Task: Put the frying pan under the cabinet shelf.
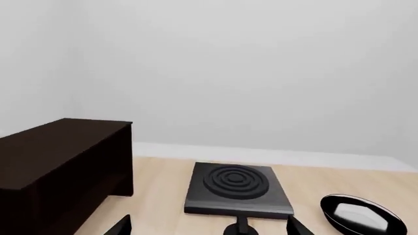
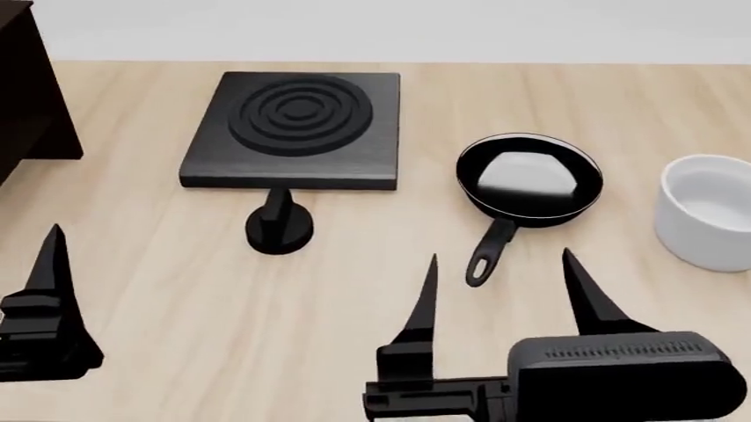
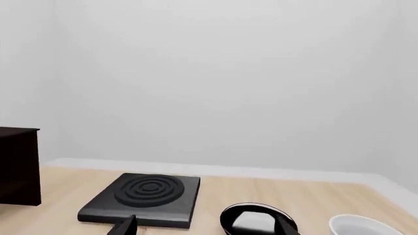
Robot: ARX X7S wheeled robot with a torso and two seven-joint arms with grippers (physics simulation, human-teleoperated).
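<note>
Open and empty, the right hand (image 2: 499, 290) hovers just short of the frying pan (image 2: 529, 178) on the counter (image 2: 176, 290), its handle pointing between the spread fingers.

Black square slab (image 2: 295, 130) with raised concentric rings on its top, lying flat on the far part of the light wooden table (image 2: 176, 299). Small black knob (image 2: 278, 226) on a round base, standing upright just near of the slab's front edge. White round bowl (image 2: 708, 209) at the right edge of the table, upright, cut off by the edge of the head view. Plain pale wall (image 3: 216, 78) behind the table's far edge.
</note>
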